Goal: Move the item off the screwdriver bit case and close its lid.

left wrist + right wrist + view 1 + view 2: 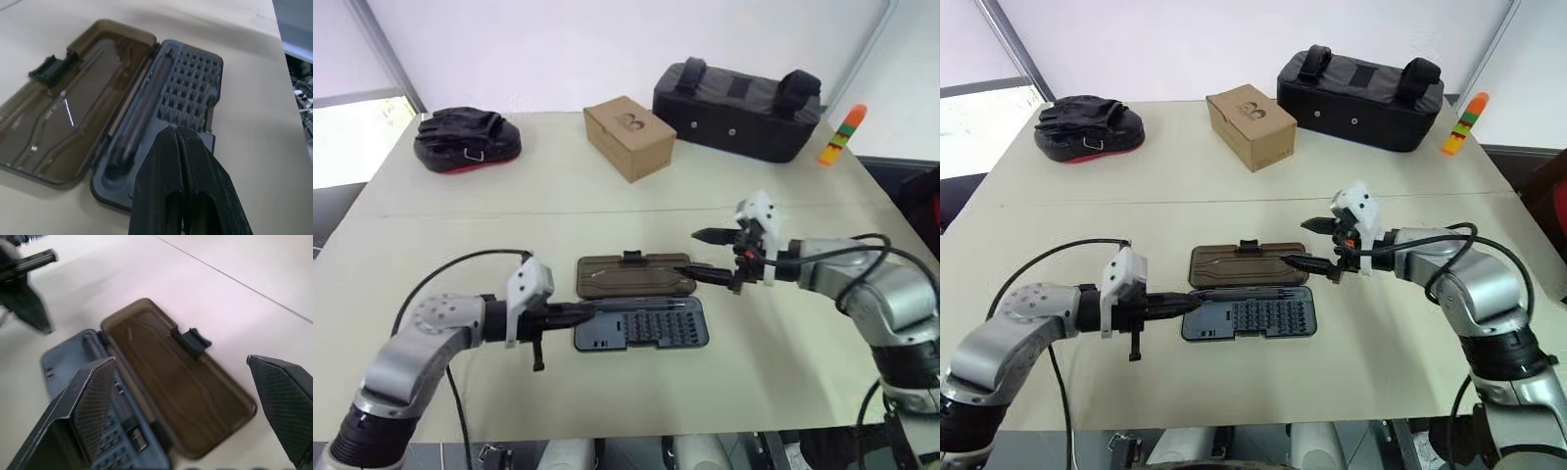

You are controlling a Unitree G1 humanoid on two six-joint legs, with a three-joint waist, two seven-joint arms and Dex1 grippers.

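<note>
Left eye view: beige table [783, 352], white wall; left claw [590, 311] closed empty, right claw [703, 255] wide open

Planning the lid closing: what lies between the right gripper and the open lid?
Nothing: in the right wrist view the open right gripper hangs just over the lid, no object between.

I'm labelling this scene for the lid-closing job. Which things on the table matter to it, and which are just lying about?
Part of the job:
- bit case, open
- lid, lying flat beside the tray
- left end effector, shut
- right end effector, open

Just lying about:
- cardboard box
- black bag
- black gloves
- orange marker
</note>
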